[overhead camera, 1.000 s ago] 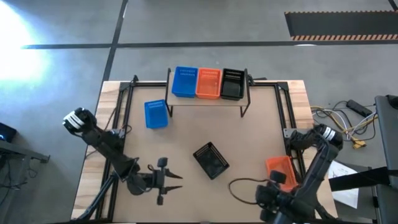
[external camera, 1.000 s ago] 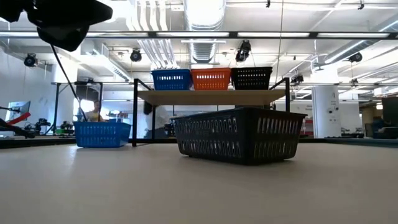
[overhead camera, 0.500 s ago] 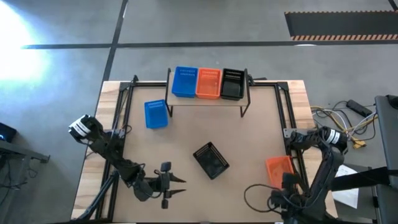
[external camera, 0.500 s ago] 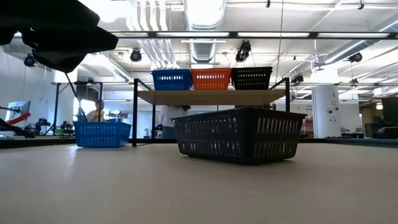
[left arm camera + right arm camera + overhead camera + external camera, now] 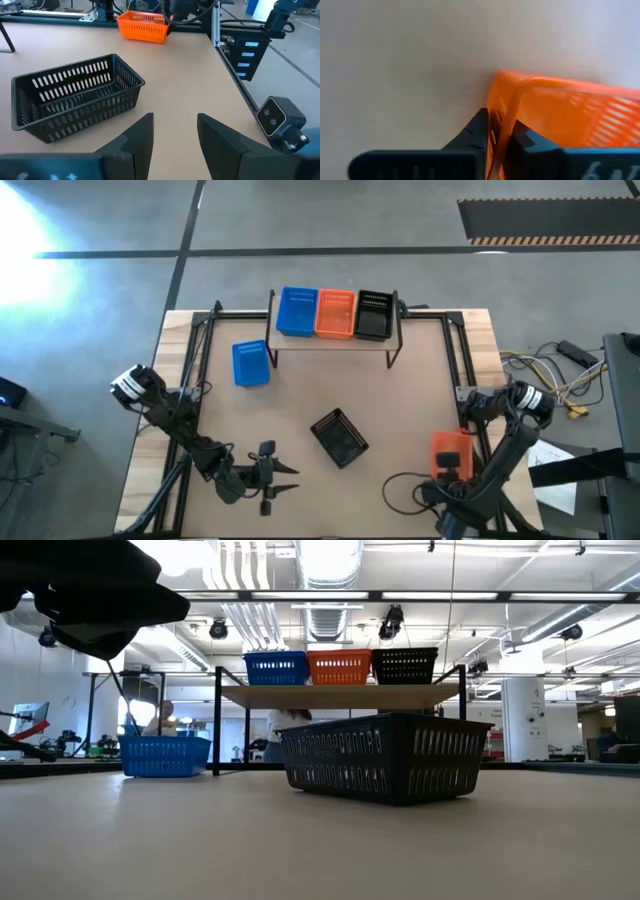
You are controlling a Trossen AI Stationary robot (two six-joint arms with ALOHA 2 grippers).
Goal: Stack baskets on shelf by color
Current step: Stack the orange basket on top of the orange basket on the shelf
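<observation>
On the shelf (image 5: 335,348) at the far side, a blue basket (image 5: 297,311), an orange one (image 5: 335,313) and a black one (image 5: 373,314) stand in a row. Another blue basket (image 5: 250,363) rests on the table left of the shelf. A black basket (image 5: 340,437) sits bottom-down mid-table. My left gripper (image 5: 281,477) hovers open near the front edge, facing that black basket (image 5: 75,95). My right gripper (image 5: 448,471) is shut on the orange basket (image 5: 450,450) near the table's right edge. My right gripper has a wall of the orange basket, close to a corner (image 5: 502,112), between its two fingers, one finger (image 5: 479,131) outside and the other (image 5: 521,136) inside. The fingers point down from above at the basket's near end. The basket appears to rest on the table.
Black metal rails (image 5: 462,370) run along the table's left, far and right sides. The shelf stands on thin black legs (image 5: 217,730). Bare tabletop lies between the black basket and the shelf. A person shows in the room beyond (image 5: 160,718).
My right arm drew back toward the table's near edge, then came forward again to the orange basket's near end. My left gripper moved a little toward the near edge and to the right, then stayed still. The orange basket near the right edge has shifted and turned slightly; the other baskets have kept their places.
</observation>
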